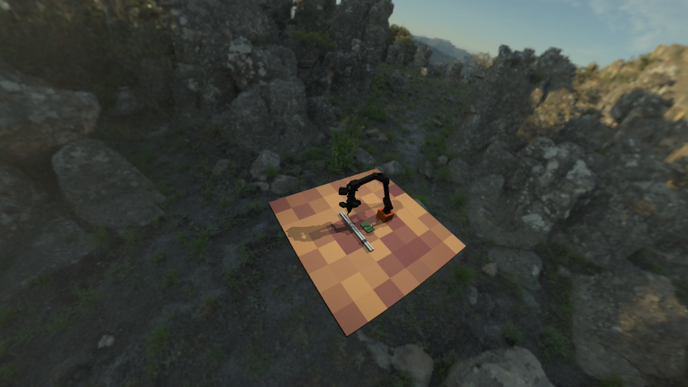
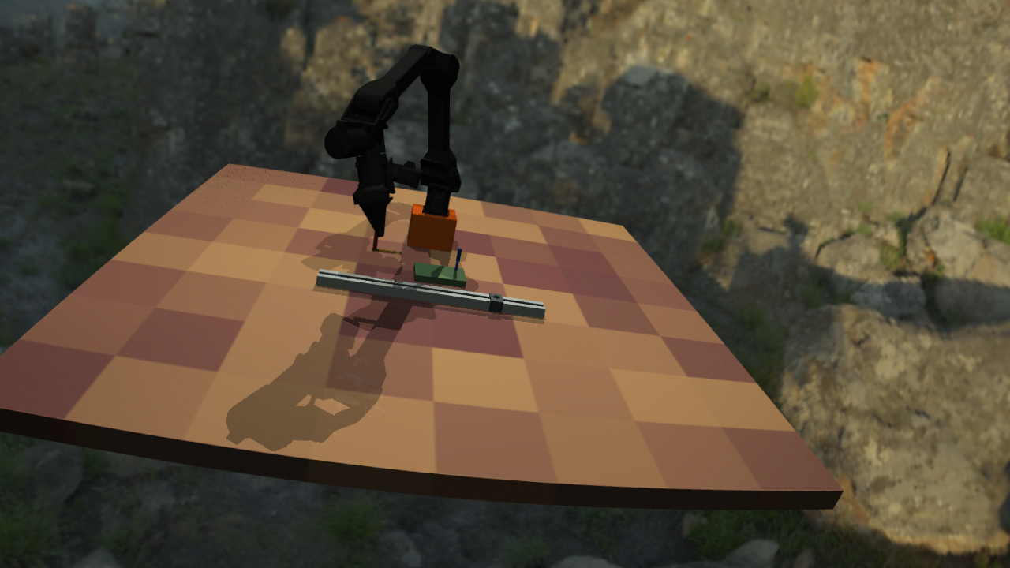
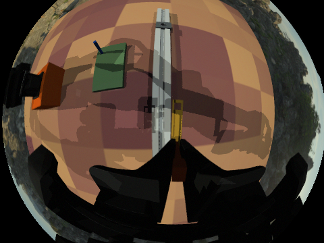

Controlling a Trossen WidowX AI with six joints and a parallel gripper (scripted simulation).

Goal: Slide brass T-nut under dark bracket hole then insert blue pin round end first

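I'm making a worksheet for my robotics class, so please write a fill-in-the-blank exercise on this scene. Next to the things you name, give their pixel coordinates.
1. The claw (image 2: 379, 235) (image 3: 177, 142) grips the T-nut by its ____ handle (image 2: 375, 243) (image 3: 179, 170).
2. The pin (image 2: 458, 259) (image 3: 98, 46) standing in the tray (image 2: 439, 274) (image 3: 109, 72) is ____.
3. The dark ____ (image 2: 496, 303) (image 3: 163, 25) sits on the rail (image 2: 424, 293) (image 3: 163, 67).

Missing words: orange; blue; bracket.

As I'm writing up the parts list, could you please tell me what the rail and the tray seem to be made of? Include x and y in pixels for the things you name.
Rail (image 1: 367, 244) (image 2: 451, 296) (image 3: 158, 61): likely aluminum with a smooth satin finish, judging by its pale silvery-gray faces.
Tray (image 1: 369, 229) (image 2: 432, 274) (image 3: 109, 79): perhaps matte painted plastic; it is evenly green, but painted metal could look alike.
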